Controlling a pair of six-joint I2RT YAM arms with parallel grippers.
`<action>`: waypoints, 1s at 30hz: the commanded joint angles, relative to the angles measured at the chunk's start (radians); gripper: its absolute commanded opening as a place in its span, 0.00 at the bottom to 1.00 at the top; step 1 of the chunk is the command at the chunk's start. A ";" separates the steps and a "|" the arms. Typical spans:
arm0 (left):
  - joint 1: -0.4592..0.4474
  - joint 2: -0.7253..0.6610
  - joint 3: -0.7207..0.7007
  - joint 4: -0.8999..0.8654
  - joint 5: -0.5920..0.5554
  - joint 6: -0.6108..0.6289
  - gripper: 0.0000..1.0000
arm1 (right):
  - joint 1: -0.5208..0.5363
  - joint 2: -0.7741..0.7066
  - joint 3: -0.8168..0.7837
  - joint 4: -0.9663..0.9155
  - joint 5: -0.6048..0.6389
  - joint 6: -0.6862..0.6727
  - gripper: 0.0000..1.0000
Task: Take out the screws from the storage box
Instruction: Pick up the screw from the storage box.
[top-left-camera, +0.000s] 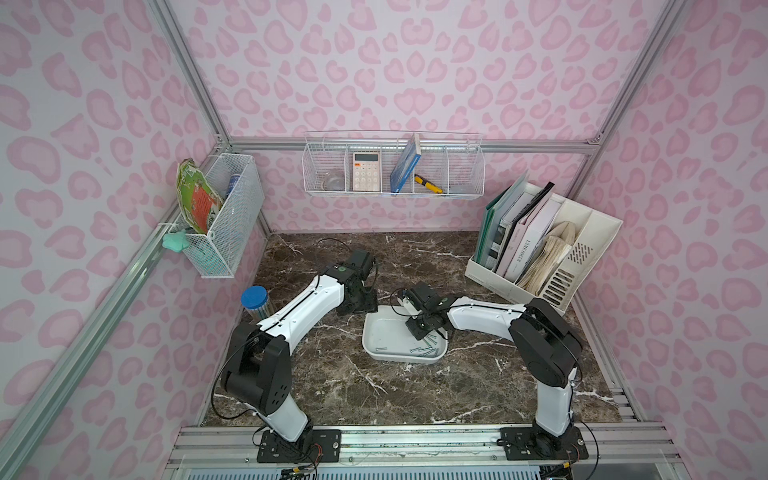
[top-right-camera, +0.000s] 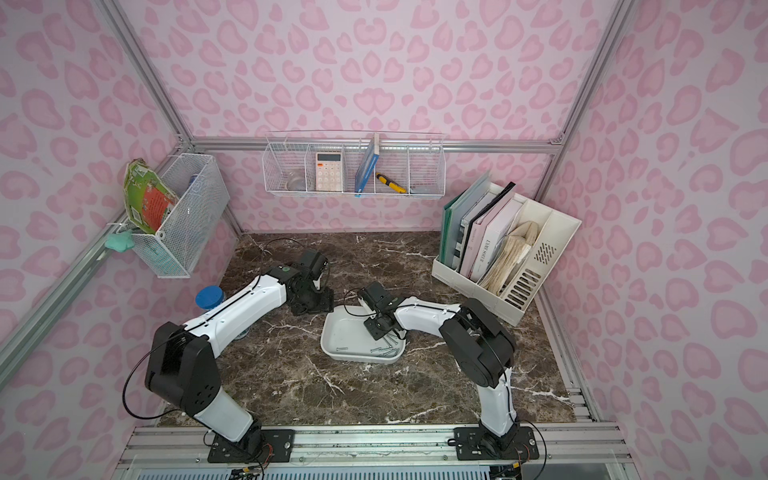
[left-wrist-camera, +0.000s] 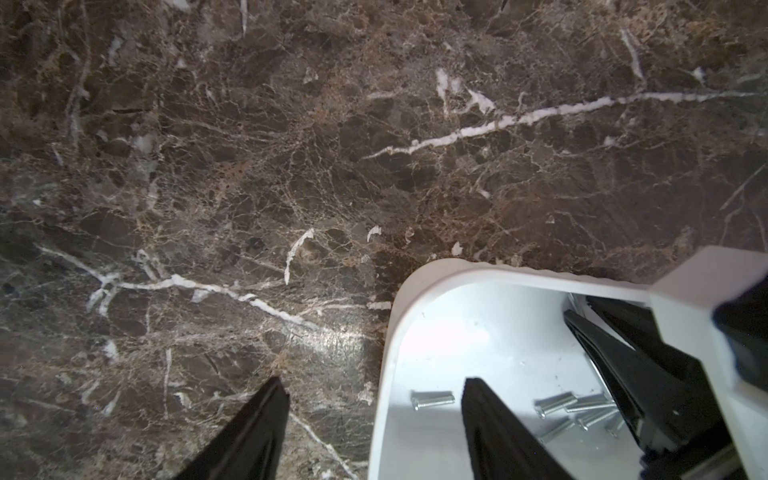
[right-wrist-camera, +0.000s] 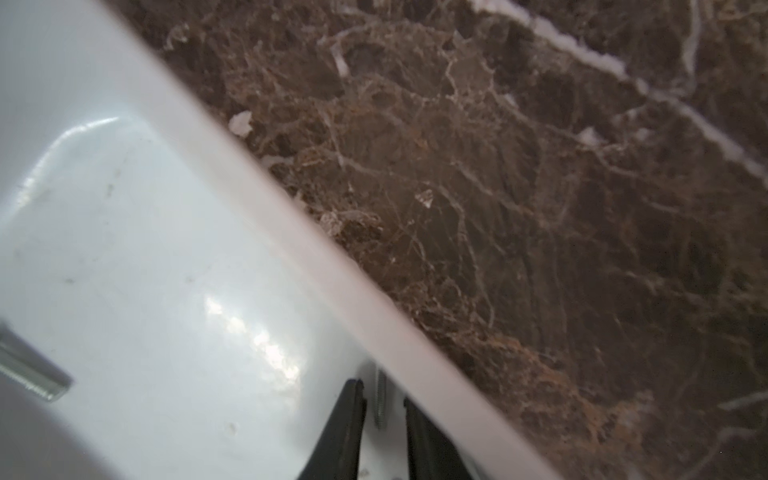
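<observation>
Metal screws (left-wrist-camera: 432, 401) look light and slippery: pinch mid-shank. Right gripper (right-wrist-camera: 382, 392) straddles one in the storage box (left-wrist-camera: 388, 345), slightly open. Left gripper (left-wrist-camera: 374, 380) open, empty.

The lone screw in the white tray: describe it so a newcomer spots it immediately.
On the brown marble table, the shallow white tray sits between the two arms. Most screws are heaped along its near wall towards the right arm; the lone screw lies by itself on the bare floor on the left-arm side, touching none.
</observation>
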 joint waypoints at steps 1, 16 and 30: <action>0.002 -0.008 -0.002 0.006 -0.023 -0.009 0.71 | 0.002 0.014 0.007 0.013 0.010 0.020 0.22; 0.002 -0.021 -0.006 0.006 -0.037 -0.011 0.71 | 0.019 0.076 -0.012 0.002 0.070 0.082 0.12; 0.002 -0.029 -0.010 0.007 -0.031 -0.009 0.72 | 0.037 0.034 -0.021 -0.026 0.069 0.081 0.21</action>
